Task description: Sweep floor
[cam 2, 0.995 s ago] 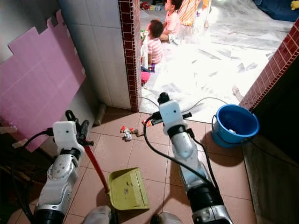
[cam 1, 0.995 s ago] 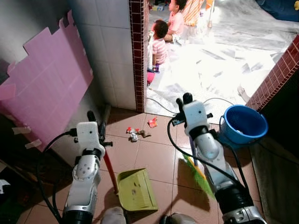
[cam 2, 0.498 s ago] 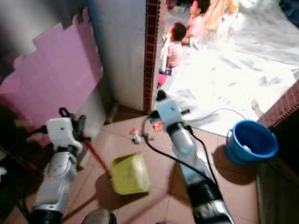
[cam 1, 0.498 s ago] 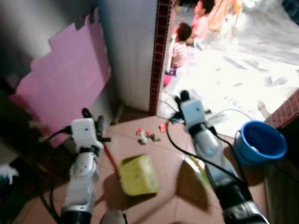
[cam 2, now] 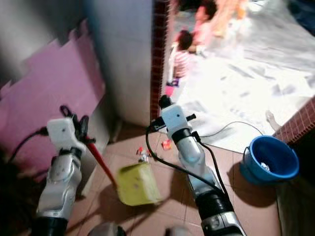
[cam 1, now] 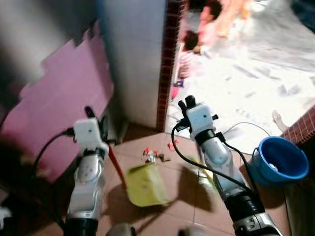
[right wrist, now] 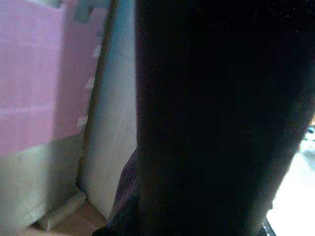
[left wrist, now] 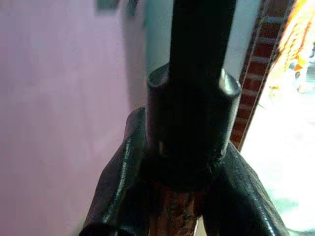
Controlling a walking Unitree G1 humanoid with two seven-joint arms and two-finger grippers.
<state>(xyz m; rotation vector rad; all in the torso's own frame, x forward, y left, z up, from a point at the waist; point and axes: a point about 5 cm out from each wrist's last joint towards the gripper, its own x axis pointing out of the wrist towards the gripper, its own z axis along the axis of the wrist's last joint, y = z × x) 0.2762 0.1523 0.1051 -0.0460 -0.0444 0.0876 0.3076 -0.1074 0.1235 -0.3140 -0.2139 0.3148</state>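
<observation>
At left of frame, the left gripper (cam 2: 74,118) is clamped on the dustpan (cam 2: 137,184) handle, pan resting on the floor at lower centre. Debris (cam 2: 143,155) lies just above it. The right gripper (cam 2: 165,102), centre, seems closed round a broom (cam 1: 205,173). Next, I judge: sweep debris into the pan.

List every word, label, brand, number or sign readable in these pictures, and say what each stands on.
None can be read: the head views are blurred, and no lettering shows on the yellow dustpan, the blue bucket, the pink panel or the litter.
</observation>
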